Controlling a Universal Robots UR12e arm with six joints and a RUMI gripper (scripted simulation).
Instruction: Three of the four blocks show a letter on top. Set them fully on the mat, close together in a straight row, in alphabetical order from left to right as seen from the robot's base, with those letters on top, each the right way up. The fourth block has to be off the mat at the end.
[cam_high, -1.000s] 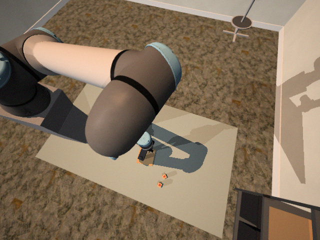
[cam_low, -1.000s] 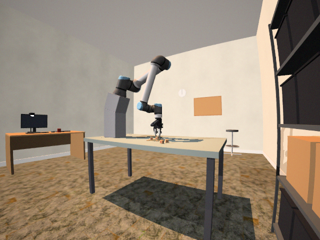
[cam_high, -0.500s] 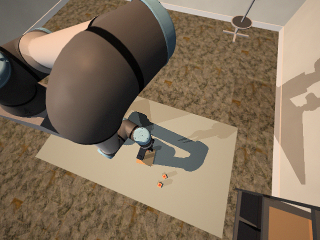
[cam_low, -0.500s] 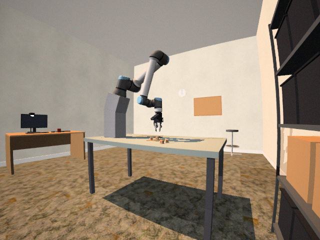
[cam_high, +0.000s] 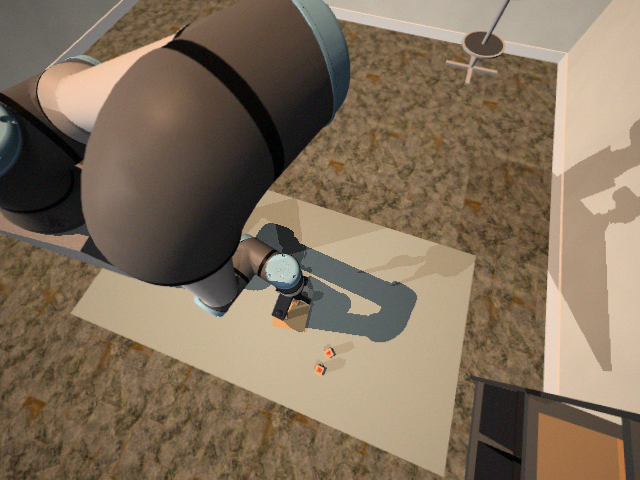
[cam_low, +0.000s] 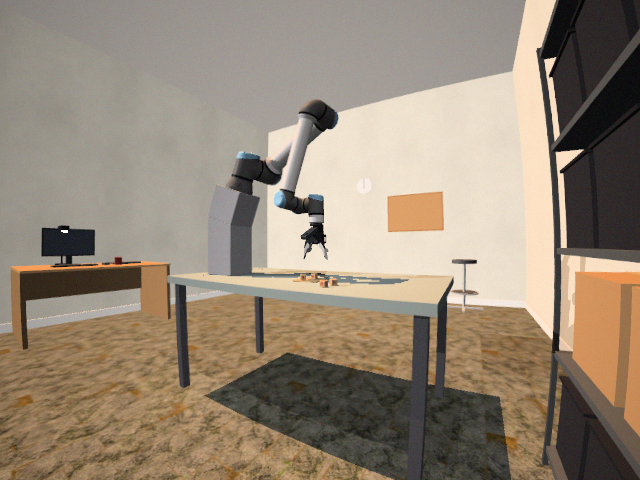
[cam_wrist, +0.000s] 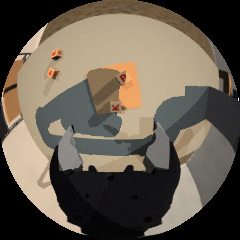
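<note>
The end effector (cam_wrist: 116, 146) hangs above the orange mat (cam_wrist: 134, 95) with jaws spread wide and empty, K block (cam_wrist: 115, 107) and P block (cam_wrist: 122, 77) sitting on the mat, and two more blocks (cam_wrist: 53, 73) well off it on the tabletop (cam_wrist: 150, 40).

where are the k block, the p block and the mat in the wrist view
K block (cam_wrist: 115, 106): wrist view, on its lettered top face.
P block (cam_wrist: 122, 78): wrist view, on its lettered top face.
mat (cam_wrist: 133, 97): wrist view, on a bare orange patch right of the blocks.
</note>
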